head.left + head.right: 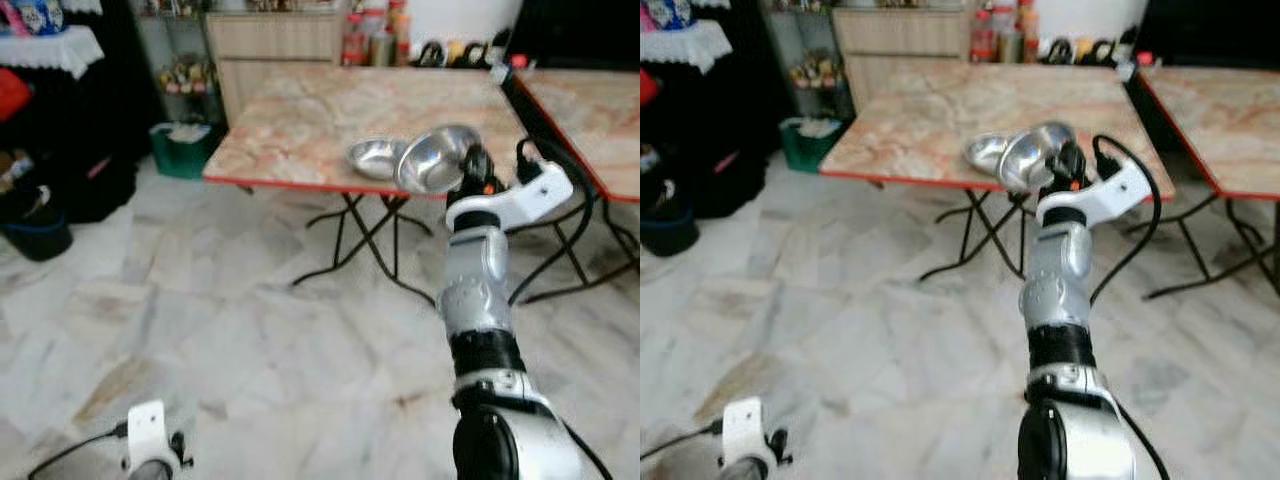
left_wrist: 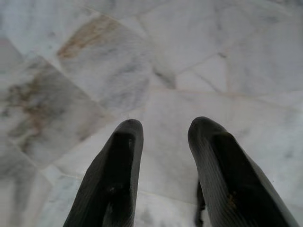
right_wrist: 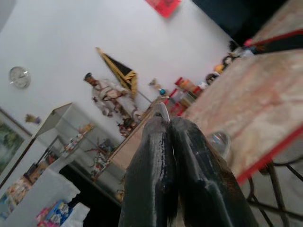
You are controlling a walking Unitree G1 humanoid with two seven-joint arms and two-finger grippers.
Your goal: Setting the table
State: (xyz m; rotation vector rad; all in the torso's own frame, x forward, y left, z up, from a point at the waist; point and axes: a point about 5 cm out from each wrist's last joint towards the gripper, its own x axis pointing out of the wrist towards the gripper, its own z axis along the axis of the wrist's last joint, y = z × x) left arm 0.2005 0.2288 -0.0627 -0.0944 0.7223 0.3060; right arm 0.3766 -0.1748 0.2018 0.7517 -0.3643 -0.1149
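Note:
My right gripper (image 1: 476, 166) is raised at the near edge of the marble-topped folding table (image 1: 290, 120) and is shut on the rim of a steel bowl (image 1: 434, 160). That bowl is tilted on its side above the table edge. In the right wrist view the fingers (image 3: 189, 161) press together with the thin bowl rim (image 3: 162, 109) between their tips. A second steel bowl (image 1: 374, 157) sits flat on the table just to the left of the held one. My left gripper (image 2: 163, 137) hangs low over the marble floor, open and holding nothing.
A second marble table (image 1: 590, 105) stands to the right, with a narrow gap between the two. Crossed black legs (image 1: 350, 235) show under the near table. A green basket (image 1: 183, 148) and a dark bucket (image 1: 36, 236) stand at the left. A cabinet (image 1: 275, 45) and bottles (image 1: 372, 40) line the back.

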